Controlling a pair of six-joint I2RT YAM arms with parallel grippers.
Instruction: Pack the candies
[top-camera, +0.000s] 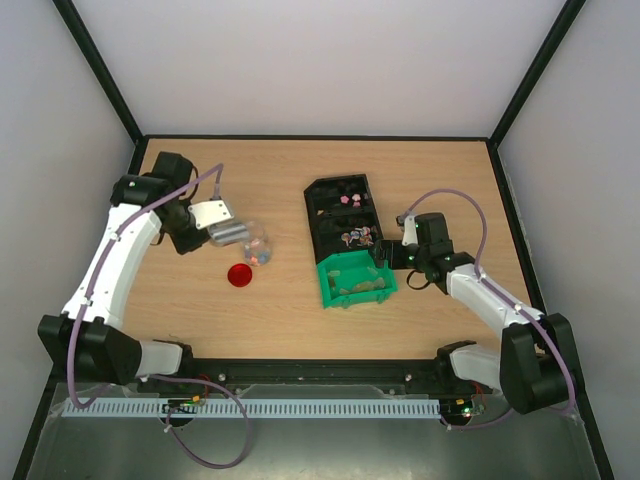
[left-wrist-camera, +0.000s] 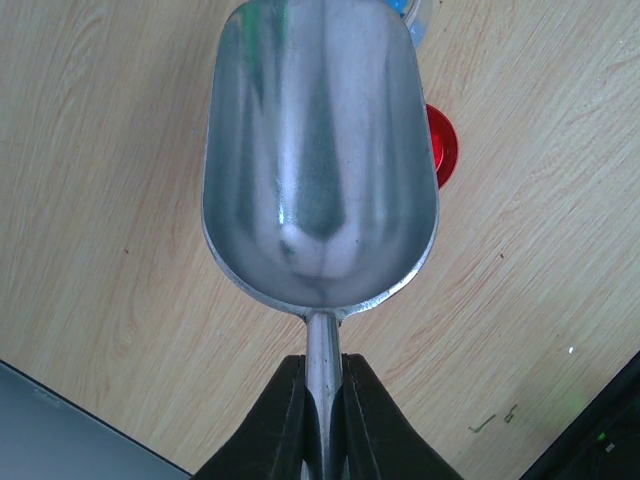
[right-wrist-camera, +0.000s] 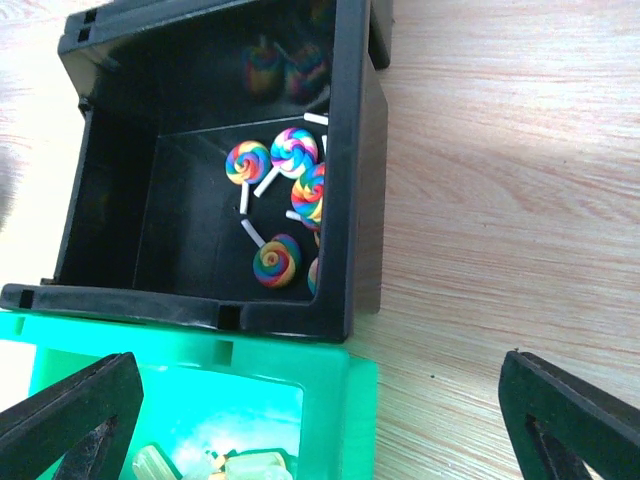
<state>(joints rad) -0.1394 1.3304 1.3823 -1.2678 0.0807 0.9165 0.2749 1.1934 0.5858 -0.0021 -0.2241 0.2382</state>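
1. Pale candies (right-wrist-camera: 240, 465) lie in the green bin (right-wrist-camera: 300, 400), rainbow lollipop candies (right-wrist-camera: 285, 195) in the black bin (right-wrist-camera: 350, 150) behind it.
2. Right fingers (right-wrist-camera: 570, 420) gape wide, empty, beside the bins.
3. Left fingers (left-wrist-camera: 280, 420) clamp the empty metal scoop (left-wrist-camera: 320, 150) by its handle near the open jar (top-camera: 257, 247), seemingly ready to scoop.

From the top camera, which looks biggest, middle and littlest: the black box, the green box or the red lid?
1. black box: looks largest.
2. green box: somewhat smaller.
3. red lid: by far the smallest.
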